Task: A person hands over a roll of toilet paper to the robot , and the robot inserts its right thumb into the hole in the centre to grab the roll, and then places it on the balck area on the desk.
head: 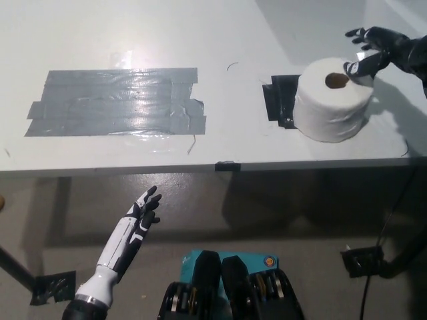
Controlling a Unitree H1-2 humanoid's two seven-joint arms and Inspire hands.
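A white toilet paper roll (332, 100) stands upright on the black taped patch (281, 99) at the right of the white desk, its brown core hole facing up. The roll covers most of the patch. My black right hand (369, 55) hovers just past the roll's upper right rim, fingers spread and open, with the thumb out of the hole. My white left hand (142, 215) rests open below the desk's front edge at the lower left.
A large patch of grey tape (113, 101) covers the left middle of the desk (220, 40). The desk's front edge (213, 167) runs across the picture, with floor below. A black cable and some black tape lie on the floor at lower right.
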